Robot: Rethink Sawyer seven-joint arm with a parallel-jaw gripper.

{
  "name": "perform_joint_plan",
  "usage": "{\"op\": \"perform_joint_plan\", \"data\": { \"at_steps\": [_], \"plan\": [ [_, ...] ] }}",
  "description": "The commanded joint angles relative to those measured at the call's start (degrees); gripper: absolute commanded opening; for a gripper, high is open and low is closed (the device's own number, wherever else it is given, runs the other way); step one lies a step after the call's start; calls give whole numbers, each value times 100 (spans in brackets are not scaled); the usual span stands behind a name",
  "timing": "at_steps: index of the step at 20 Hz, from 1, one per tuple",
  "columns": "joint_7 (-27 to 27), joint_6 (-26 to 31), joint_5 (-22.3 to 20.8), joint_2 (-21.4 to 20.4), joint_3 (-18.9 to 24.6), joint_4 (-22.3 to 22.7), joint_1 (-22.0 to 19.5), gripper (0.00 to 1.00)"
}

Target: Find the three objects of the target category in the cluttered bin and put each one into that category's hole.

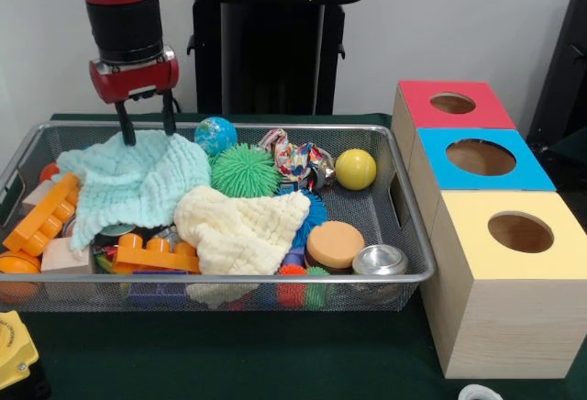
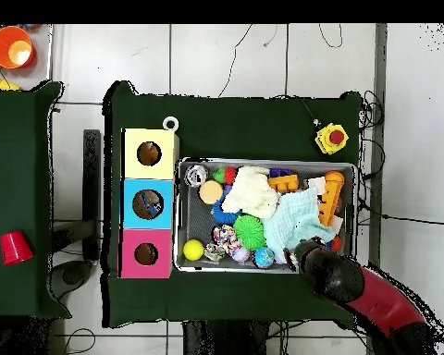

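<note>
The wire mesh bin (image 1: 229, 281) is full of toys and cloths; it also shows in the overhead view (image 2: 263, 164). My gripper (image 1: 147, 127) hangs over the bin's far left corner, open and empty, its black fingertips (image 1: 125, 134) just above a mint green cloth (image 1: 128, 180). In the overhead view the gripper (image 2: 305, 251) is at the bin's lower right. No crushed clear bottle shows; the bottles are hidden. The sky-blue hole (image 1: 481, 157) is the middle of three boxes right of the bin, and shows in the overhead view (image 2: 147, 203).
A pale yellow cloth (image 1: 243, 226), green spiky ball (image 1: 245, 171), yellow ball (image 1: 355, 169), globe ball (image 1: 215, 134), orange blocks (image 1: 41, 216), orange disc (image 1: 335, 242) and metal can (image 1: 379, 260) lie in the bin. Red-topped (image 1: 452, 103) and yellow-topped (image 1: 520, 232) boxes flank the blue one.
</note>
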Motion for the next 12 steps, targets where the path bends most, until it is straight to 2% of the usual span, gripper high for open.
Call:
{"op": "perform_joint_plan", "data": {
  "at_steps": [1,7,12],
  "plan": [
    [1783,234,397,-120,-342,146,447,100],
    [1709,369,554,-116,-298,121,602,100],
    [1326,669,545,-205,78,84,651,100]
  ]
}}
